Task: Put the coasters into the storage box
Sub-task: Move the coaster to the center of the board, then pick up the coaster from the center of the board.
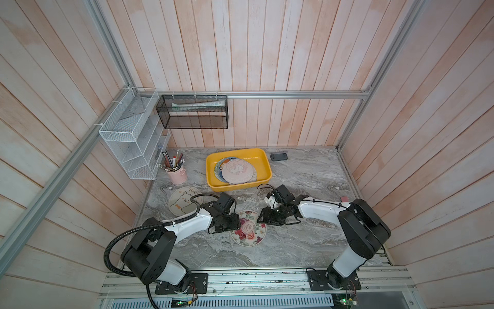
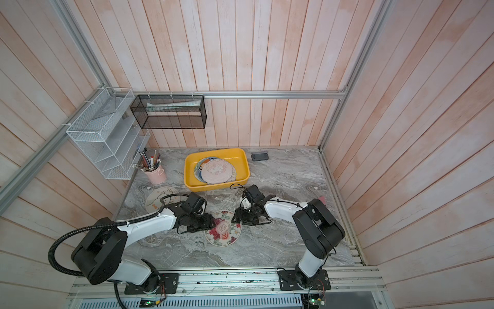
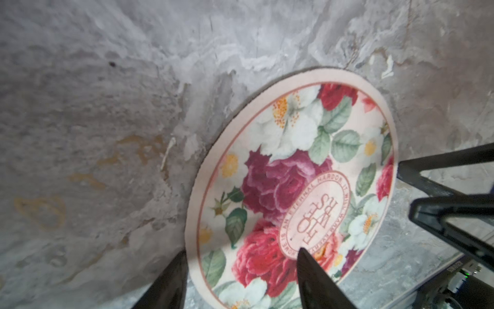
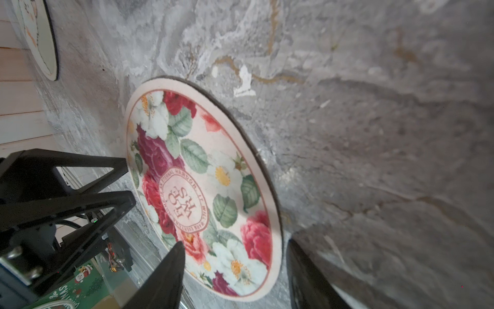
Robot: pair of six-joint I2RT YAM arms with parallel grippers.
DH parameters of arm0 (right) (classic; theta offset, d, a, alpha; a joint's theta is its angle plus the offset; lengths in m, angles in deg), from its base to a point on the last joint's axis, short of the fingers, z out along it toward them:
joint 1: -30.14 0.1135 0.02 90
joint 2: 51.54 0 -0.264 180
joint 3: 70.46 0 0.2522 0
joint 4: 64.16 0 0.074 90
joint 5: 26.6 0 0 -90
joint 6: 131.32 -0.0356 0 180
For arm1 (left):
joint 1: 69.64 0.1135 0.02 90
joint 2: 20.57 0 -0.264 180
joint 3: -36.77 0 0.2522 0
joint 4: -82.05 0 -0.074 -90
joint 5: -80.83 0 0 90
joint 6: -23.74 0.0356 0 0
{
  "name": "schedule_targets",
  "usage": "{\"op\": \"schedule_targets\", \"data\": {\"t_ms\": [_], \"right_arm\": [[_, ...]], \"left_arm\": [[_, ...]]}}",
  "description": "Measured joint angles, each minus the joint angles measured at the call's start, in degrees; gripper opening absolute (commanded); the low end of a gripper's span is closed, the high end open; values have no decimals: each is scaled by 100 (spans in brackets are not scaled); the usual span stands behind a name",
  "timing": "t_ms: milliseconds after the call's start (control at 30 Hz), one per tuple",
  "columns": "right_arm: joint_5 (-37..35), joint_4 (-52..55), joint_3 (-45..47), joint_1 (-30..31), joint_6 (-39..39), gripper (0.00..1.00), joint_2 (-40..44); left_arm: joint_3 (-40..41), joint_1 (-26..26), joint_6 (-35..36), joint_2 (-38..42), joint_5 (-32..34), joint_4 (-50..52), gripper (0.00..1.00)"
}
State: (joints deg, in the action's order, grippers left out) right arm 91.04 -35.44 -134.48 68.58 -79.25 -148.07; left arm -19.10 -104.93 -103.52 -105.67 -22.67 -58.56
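A floral coaster (image 1: 248,232) is lying flat near the middle of the grey marble desk (image 1: 294,240), in front of the yellow box (image 1: 261,155) and apart from it. Both hands are closing in on it from opposite sides.

The left hand (image 1: 238,224) is sitting at the coaster's left edge, released, with its fingers spread wide. In the left wrist view, one finger (image 3: 318,281) is hanging over the printed roses and the other (image 3: 165,283) is standing outside the rim over bare desk.

The right hand (image 1: 260,219) is sitting at the coaster's far right edge, also released and spread. In the right wrist view, one finger (image 4: 165,275) is reaching over the flowers and the other (image 4: 307,275) is lying beyond the rim. Neither hand is grasping the coaster, and I cannot tell whether any fingertip is touching it.

An alpaca coaster (image 1: 181,202) is lying on the desk to the left, near a pink cup of pencils (image 1: 177,175), with the left arm's cable crossing over part of it.

The yellow box is sitting toward the back of the desk. It is holding a stack of coasters with a pink one (image 1: 238,171) on top and dark blue edges showing underneath. A small dark device (image 1: 278,156) is lying just right of the box. A white wire rack (image 1: 133,144) and a black mesh basket (image 1: 192,112) are hanging on the walls.
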Motion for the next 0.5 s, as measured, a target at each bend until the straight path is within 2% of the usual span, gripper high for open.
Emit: {"op": "schedule_targets", "data": {"t_ms": [500], "right_arm": [[-125, 37, -42, 22, 0, 47, -61]], "left_arm": [[-28, -20, -9, -48, -9, -11, 63]]}}
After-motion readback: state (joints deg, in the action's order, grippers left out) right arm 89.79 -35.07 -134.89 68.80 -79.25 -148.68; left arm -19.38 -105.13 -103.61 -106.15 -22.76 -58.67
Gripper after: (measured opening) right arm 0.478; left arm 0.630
